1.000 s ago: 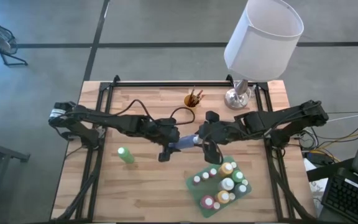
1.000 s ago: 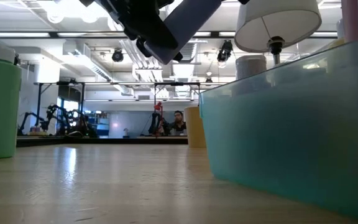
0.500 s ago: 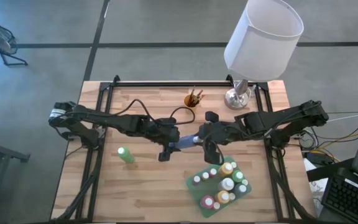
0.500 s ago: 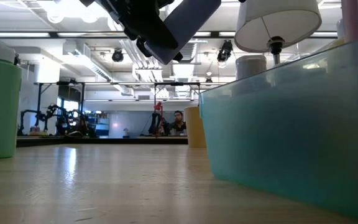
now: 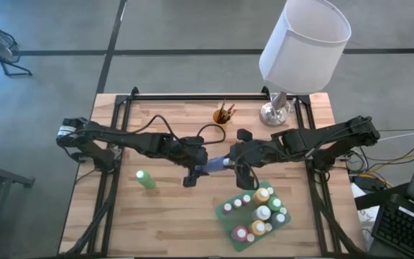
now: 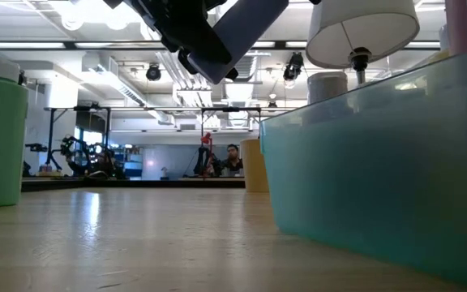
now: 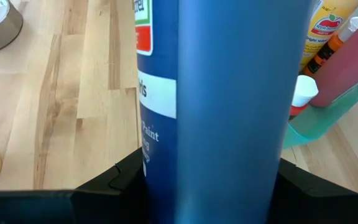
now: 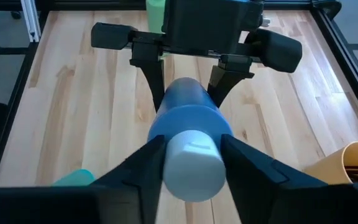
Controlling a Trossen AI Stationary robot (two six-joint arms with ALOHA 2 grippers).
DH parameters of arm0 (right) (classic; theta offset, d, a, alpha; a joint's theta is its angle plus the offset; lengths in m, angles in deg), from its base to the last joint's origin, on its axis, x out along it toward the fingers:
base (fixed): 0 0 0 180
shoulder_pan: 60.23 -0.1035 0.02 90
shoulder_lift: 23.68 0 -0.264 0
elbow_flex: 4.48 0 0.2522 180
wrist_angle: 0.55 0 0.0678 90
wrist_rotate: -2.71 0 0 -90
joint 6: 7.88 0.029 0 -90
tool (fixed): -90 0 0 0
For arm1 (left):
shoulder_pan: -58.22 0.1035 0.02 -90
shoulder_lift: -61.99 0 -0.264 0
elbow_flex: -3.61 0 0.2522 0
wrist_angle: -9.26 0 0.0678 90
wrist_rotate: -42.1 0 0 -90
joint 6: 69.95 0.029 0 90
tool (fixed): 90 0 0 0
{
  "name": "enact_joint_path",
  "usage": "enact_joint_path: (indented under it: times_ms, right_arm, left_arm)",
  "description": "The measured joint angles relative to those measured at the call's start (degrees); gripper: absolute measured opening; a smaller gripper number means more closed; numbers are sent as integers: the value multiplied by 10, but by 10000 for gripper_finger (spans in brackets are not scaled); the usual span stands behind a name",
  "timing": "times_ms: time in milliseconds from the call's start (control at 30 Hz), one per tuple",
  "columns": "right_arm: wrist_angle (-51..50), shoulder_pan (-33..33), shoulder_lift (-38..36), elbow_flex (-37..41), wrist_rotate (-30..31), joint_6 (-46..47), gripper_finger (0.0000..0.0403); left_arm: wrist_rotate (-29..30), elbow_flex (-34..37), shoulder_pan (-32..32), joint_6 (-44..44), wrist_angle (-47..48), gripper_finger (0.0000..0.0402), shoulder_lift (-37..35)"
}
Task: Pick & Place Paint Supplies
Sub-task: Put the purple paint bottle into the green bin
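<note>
Blue paint bottle is off the table mid-centre, held tilted between both arms: left gripper clamped on its body, right gripper fingers closed against the white-capped end. Just near-right of it sits the teal tray of white-capped bottles. Green bottle stands alone to the left; yellow brush cup and lamp are at the far edge.
</note>
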Motion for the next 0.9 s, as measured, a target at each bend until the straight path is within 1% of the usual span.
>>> enact_joint_path:
  times_ms: [67, 167, 467, 600, 733, 900]
  right_arm:
    - [0, 0, 0, 0, 1, 2, 168]
    - [0, 0, 0, 0, 2, 3, 171]
    - [-6, 0, 0, 0, 2, 1, 114]
    - [-13, 0, 0, 0, 2, 4, 117]
    - [-14, 0, 0, 0, 2, 5, 138]
    - [-15, 0, 0, 0, 2, 5, 113]
  left_arm:
    - [0, 0, 0, 0, 0, 217, 0]
    - [0, 0, 0, 0, 0, 217, 0]
    - [2, 0, 0, -2, 2, 217, 0]
    - [2, 0, 0, -2, 2, 217, 1]
    - [2, 0, 0, -2, 3, 217, 1]
    - [2, 0, 0, -2, 3, 217, 1]
